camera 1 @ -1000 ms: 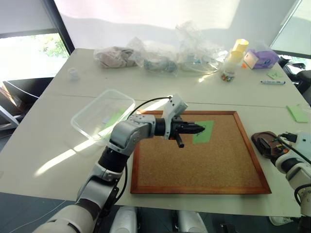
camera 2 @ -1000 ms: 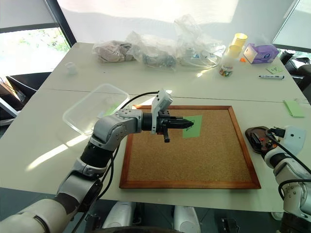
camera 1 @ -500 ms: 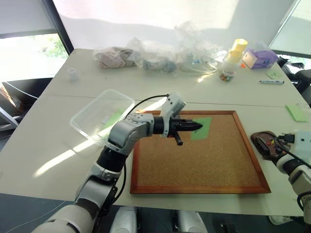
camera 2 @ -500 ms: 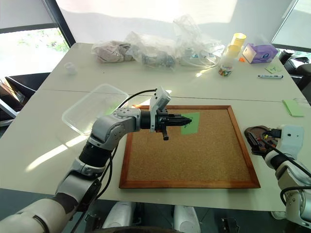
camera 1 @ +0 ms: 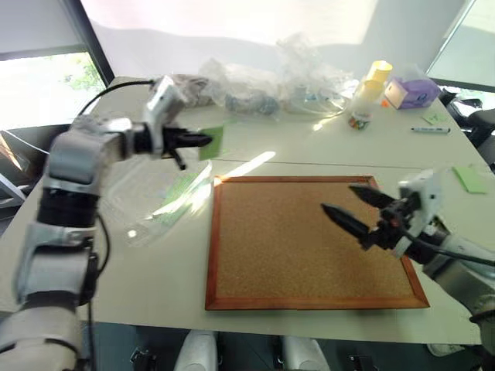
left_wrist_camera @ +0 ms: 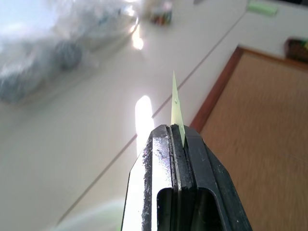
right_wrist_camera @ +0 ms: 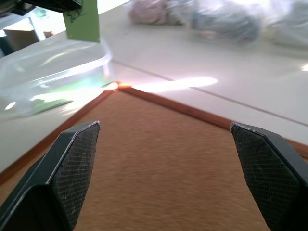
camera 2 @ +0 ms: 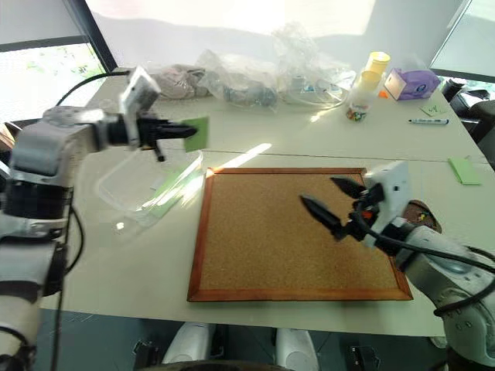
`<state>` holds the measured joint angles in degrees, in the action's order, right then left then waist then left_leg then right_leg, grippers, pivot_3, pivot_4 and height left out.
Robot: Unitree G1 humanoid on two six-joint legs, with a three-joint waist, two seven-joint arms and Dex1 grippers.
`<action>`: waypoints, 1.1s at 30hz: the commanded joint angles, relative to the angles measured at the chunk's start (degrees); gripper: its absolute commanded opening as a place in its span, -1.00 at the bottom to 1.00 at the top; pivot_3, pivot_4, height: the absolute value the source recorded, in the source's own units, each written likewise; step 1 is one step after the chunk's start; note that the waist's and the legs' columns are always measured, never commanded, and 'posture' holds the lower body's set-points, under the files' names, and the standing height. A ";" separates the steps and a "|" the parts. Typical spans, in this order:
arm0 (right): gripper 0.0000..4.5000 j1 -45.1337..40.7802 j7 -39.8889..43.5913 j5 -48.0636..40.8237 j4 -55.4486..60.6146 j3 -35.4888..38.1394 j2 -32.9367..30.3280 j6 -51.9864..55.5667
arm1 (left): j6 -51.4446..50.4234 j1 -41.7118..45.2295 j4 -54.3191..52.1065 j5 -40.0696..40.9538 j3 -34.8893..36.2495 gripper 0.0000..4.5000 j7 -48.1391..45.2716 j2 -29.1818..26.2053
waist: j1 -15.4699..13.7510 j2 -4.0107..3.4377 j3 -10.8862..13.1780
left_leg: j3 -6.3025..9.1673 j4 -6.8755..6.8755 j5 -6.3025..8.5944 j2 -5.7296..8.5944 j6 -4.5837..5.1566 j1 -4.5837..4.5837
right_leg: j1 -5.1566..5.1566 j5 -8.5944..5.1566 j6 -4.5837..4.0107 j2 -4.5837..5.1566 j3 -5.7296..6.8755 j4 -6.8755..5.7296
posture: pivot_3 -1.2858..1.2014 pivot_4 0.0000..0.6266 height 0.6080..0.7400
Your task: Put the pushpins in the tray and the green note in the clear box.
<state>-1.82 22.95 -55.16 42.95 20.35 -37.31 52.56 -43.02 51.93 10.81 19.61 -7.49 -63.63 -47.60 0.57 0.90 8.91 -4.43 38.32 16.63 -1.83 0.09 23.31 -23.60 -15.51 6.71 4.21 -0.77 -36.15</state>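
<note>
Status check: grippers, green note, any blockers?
Left gripper shut on pale green paper note, above clear plastic box. Right gripper open over cork board. Nothing blocking.

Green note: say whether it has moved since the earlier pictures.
Yes. The green note, pinched in the left gripper, has left the cork board and now hangs beside the clear box.

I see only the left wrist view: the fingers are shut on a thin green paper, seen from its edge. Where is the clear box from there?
Observer: The clear box lies on the table, left of the cork board. The left gripper holds the green note in the air near the box's far corner.
Operator: Is the note inside the rim line?
Observer: The right wrist view shows it above that corner. I cannot tell if it is inside the rim.
Operator: And the right arm?
Observer: The right gripper hangs open over the cork board, holding nothing.
</note>
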 commanded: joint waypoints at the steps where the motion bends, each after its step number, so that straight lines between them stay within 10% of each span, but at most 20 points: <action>1: 0.98 -2.95 0.95 -0.45 2.08 -6.60 0.01 -0.50 | -0.61 0.48 1.32 -0.09 0.00 -1.00 -6.55 -4.62 | -0.97 0.06 0.03 | 0.03 0.05 0.00 0.01 0.00 0.04 | 0.02 0.00 0.00 0.04 0.00 0.00 | 0.03 -0.52 1.00; 11: 0.98 -6.54 1.96 10.73 -3.57 -18.77 3.59 -7.08 | 3.91 1.10 14.82 -7.61 -5.79 -1.00 -8.88 -1.58 | -1.28 0.16 0.04 | -0.02 0.81 0.23 0.09 0.38 0.18 | 0.20 -0.01 -0.01 0.04 -0.13 -0.06 | 0.03 -0.52 1.00; 21: 1.00 -2.16 1.79 13.62 -3.39 -15.51 3.30 -9.94 | 9.79 3.31 20.85 -13.17 -5.48 0.77 -5.12 2.27 | -1.12 0.20 0.07 | -0.01 0.81 0.23 0.04 0.39 0.22 | 0.13 0.01 0.03 -0.02 -0.14 -0.10 | 0.03 -0.52 1.00; 33: 1.00 3.77 2.94 9.83 -3.05 -2.92 1.57 -9.89 | 16.30 3.75 10.52 -11.84 -1.75 0.77 -9.72 -1.73 | -1.19 0.20 0.07 | -0.02 0.81 0.23 0.03 0.39 0.22 | 0.14 0.01 0.03 -0.01 -0.14 -0.10 | 0.03 -0.52 1.00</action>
<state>1.61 25.74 -43.46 38.12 13.80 -35.15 43.39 -26.98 54.45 25.22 6.29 -11.88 -71.92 -47.79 -0.62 1.10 8.97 -4.45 39.13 16.87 -1.80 0.48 23.53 -23.44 -15.50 6.74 4.20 -0.92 -36.24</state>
